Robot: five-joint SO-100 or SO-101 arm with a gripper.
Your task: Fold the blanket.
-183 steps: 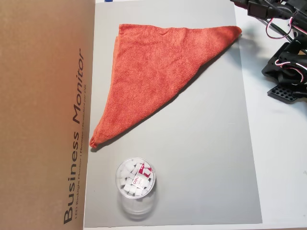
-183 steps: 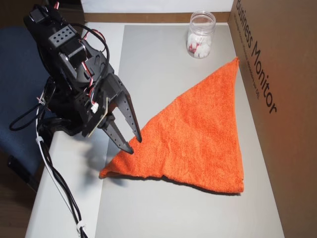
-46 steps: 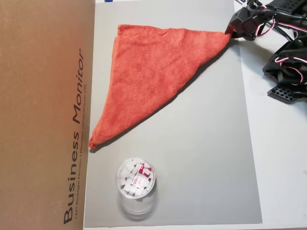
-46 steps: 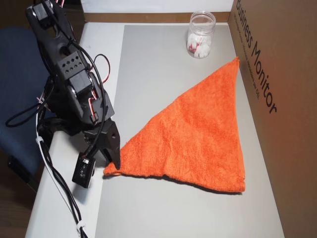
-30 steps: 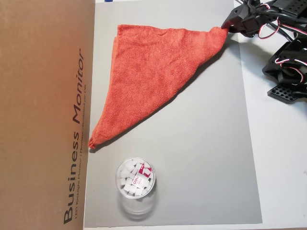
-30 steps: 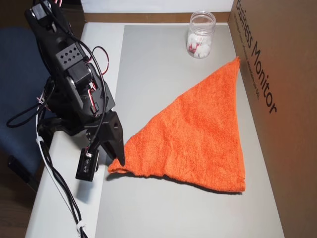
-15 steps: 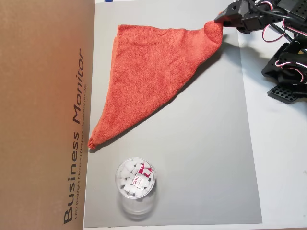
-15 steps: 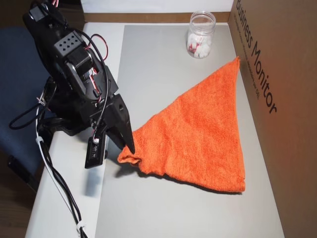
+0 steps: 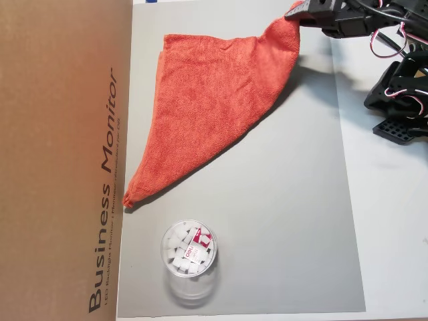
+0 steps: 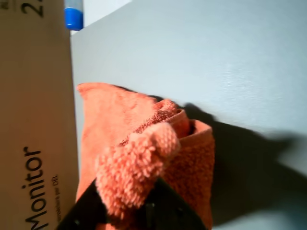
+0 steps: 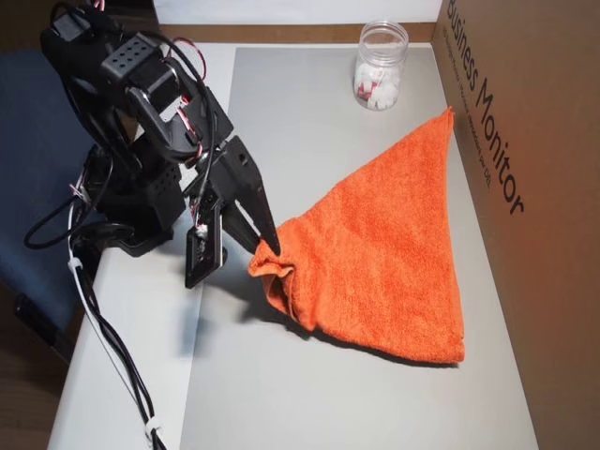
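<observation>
On the grey mat (image 9: 281, 221), the blanket (image 9: 214, 100) lies as a long orange-red triangle, already doubled over along a diagonal. In an overhead view its long axis runs from a pointed tip (image 9: 128, 199) near the cardboard box (image 9: 60, 160) up to the opposite corner, which is lifted off the mat. That raised corner is the part that matters: the gripper (image 11: 270, 251) pinches it, the jaws pressed together on a bunched tuft of terry, as the wrist view shows with the cloth squeezed between the dark fingers (image 10: 163, 206).

From the pinch, the rest of the blanket spreads away toward the box, its far edge lying just beside the box wall, so any carry toward the box would bring the held corner over the flat part. The fold line would probably cross the long axis, roughly midway between the pinched corner and the pointed tip.

Beyond the tip, near it but apart, stands a clear plastic cup (image 9: 189, 251) holding small white pieces; it sits off the blanket's axis and looks clear of a carry toward the box. The arm's base (image 11: 131, 206) stands on the white table (image 11: 122, 375) beside the mat, behind the pinched corner.
</observation>
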